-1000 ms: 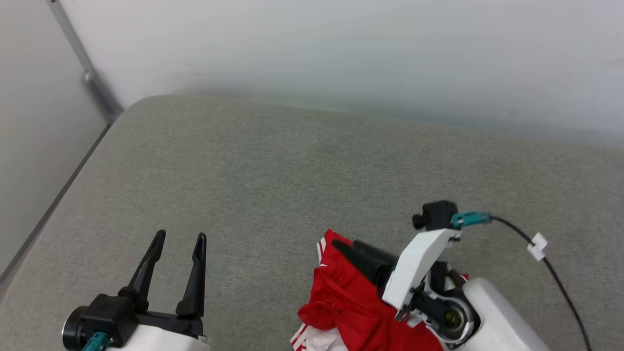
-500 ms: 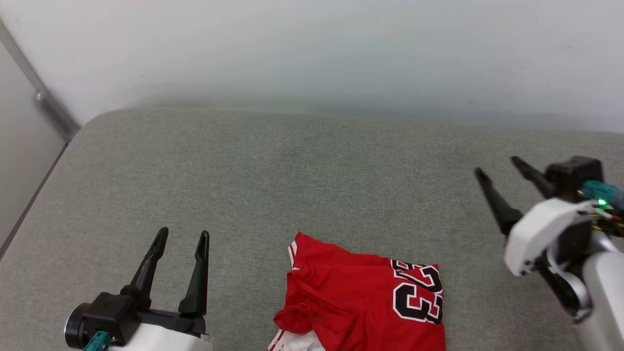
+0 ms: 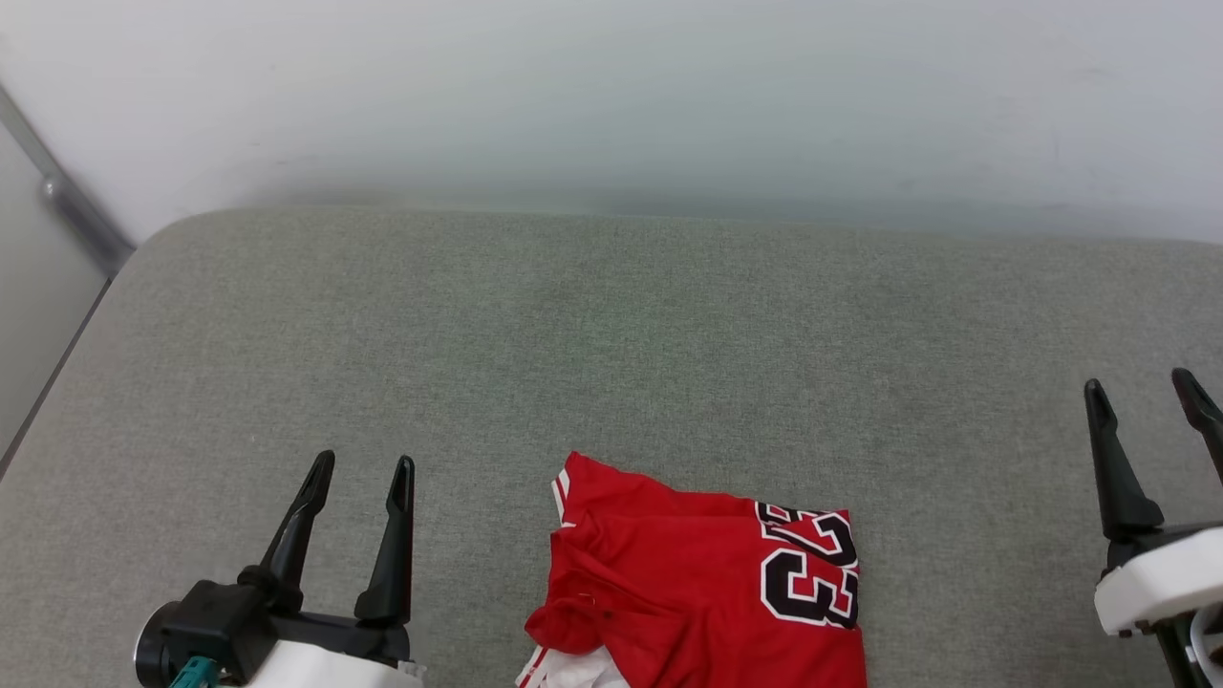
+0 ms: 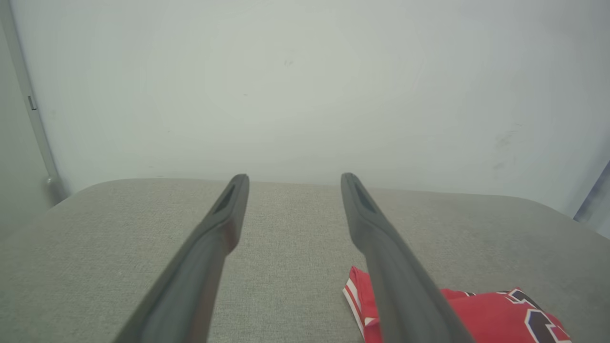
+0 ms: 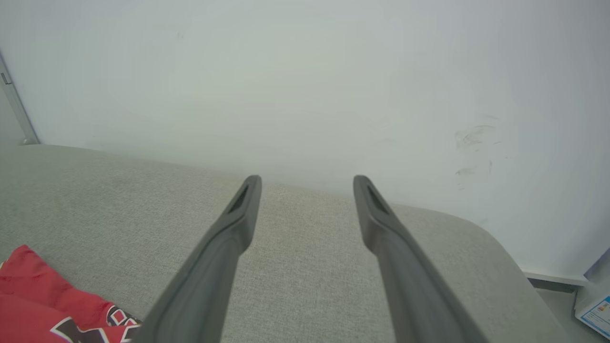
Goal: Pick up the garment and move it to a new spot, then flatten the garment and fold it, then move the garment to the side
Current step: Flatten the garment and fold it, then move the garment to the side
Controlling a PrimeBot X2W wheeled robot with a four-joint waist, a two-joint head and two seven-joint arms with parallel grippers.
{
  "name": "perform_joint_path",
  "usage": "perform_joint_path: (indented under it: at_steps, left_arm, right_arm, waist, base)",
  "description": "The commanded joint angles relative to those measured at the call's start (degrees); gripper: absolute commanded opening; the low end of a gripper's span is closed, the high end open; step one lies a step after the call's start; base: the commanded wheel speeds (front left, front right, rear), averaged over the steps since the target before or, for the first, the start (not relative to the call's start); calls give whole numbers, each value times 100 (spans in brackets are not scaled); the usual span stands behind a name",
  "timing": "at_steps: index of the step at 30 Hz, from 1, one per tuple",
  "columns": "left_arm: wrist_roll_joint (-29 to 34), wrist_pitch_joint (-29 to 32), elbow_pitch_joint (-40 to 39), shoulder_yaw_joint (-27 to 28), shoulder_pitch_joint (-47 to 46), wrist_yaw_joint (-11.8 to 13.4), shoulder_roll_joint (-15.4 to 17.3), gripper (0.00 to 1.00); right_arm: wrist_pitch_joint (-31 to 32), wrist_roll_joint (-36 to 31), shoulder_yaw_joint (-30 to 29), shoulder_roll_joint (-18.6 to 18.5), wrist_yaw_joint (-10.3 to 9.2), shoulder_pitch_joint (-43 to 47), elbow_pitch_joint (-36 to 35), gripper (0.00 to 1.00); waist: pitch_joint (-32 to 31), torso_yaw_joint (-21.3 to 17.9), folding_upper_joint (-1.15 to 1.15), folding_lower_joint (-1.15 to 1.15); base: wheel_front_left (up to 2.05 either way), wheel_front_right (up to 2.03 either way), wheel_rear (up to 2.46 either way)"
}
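The garment (image 3: 688,592), a red jersey with a dark white-outlined "23", lies folded on the grey cushioned surface (image 3: 611,334) at the bottom middle of the head view; white cloth and striped trim peek out at its lower left. My left gripper (image 3: 363,466) stands open at the lower left, apart from the garment. My right gripper (image 3: 1139,382) stands open at the far right, well clear of it. In the left wrist view the garment (image 4: 495,317) lies to the lower right of my left gripper (image 4: 293,177). In the right wrist view the garment (image 5: 38,295) shows at the lower left of my right gripper (image 5: 305,179).
A pale wall (image 3: 611,96) rises behind the cushioned surface. A grey metal post (image 3: 67,205) runs down the wall at the left. The surface's rounded right corner (image 5: 486,238) drops to a floor with a blue-printed paper (image 5: 595,312).
My right gripper has let go of the garment, lifted off it and swung out to the far right. The garment now lies uncovered. The head camera has shifted. The left gripper holds still.
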Motion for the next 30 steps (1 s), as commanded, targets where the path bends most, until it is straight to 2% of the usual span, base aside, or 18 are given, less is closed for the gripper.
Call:
perform_joint_path:
  at_steps: [1,7,10,21,26,30]
  left_arm:
    - [-32,-15,-41,-6,67,-10,-27,100]
    - [7,-15,-53,-107,185,-10,-65,100]
    - [2,-15,-35,-153,171,-11,-96,100]
    - [-5,-15,-47,-193,50,-11,-76,100]
    - [18,-15,-48,-207,42,-11,-71,100]
    - [22,-14,-26,-251,13,-11,-88,100]
  right_arm:
    - [-102,-50,-82,124,-2,160,-134,100]
    - [-382,-56,-194,590,-2,558,-398,100]
    - [-427,-95,-168,709,-2,652,-400,100]
    - [-321,-95,-96,770,-2,676,-372,100]
    - [-16,40,-104,743,-2,727,-332,100]
    - [759,421,231,548,-2,861,-404,100]
  waist:
    - [17,13,0,1]
    - [43,32,0,1]
    - [56,45,0,1]
    - [60,82,0,1]
    - [87,104,0,1]
    - [134,138,0,1]
  base:
    - [0,0,0]
    - [0,0,0]
    - [0,0,0]
    - [0,0,0]
    - [0,0,0]
    - [0,0,0]
